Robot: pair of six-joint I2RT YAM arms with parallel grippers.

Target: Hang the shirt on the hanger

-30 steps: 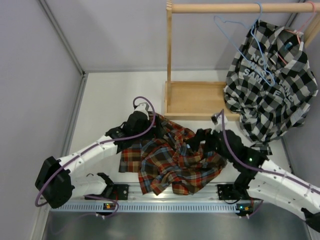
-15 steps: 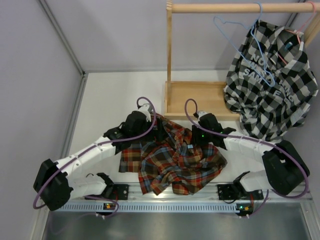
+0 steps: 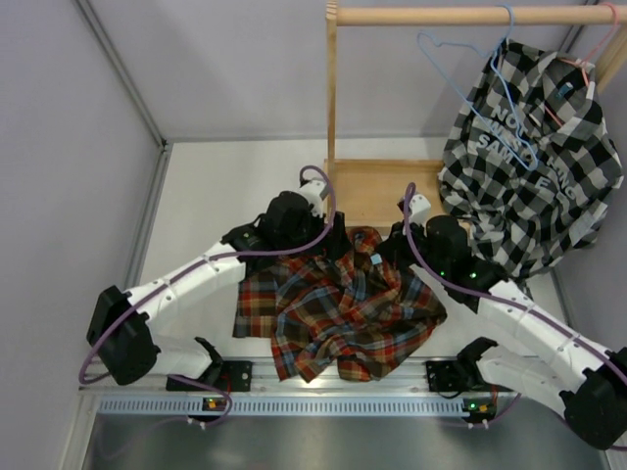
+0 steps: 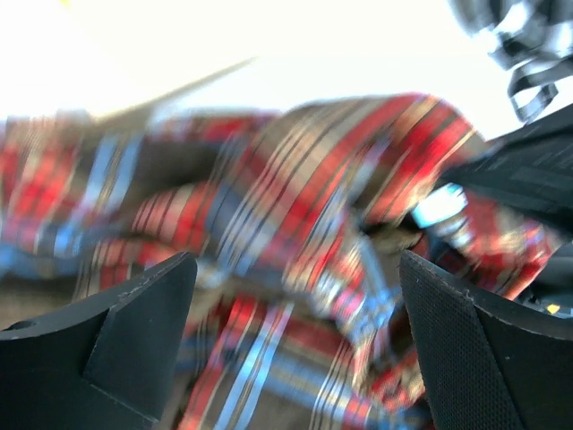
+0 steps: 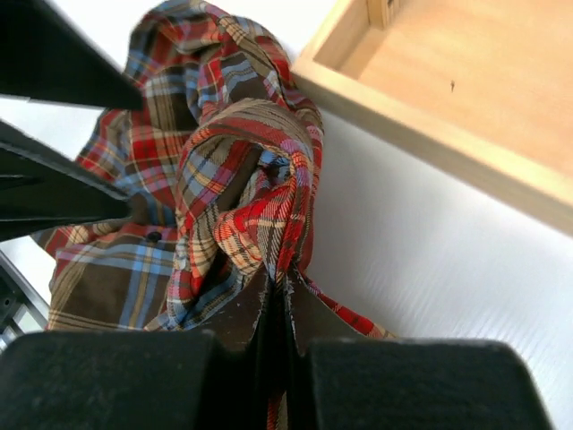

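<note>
- Shirt (image 3: 338,313) lies crumpled on the table (image 3: 225,186) between my arms; hanger (image 3: 461,84) hangs on the rail (image 3: 431,15), far beyond and to the right.
- Right gripper (image 5: 285,291) pinches a collar-side fold; left gripper (image 4: 295,296) gapes wide, just left of it.

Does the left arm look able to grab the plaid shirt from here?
Probably yes: the left gripper hangs open right at the shirt, with nothing between them. The right gripper pinches a fold nearby.
</note>
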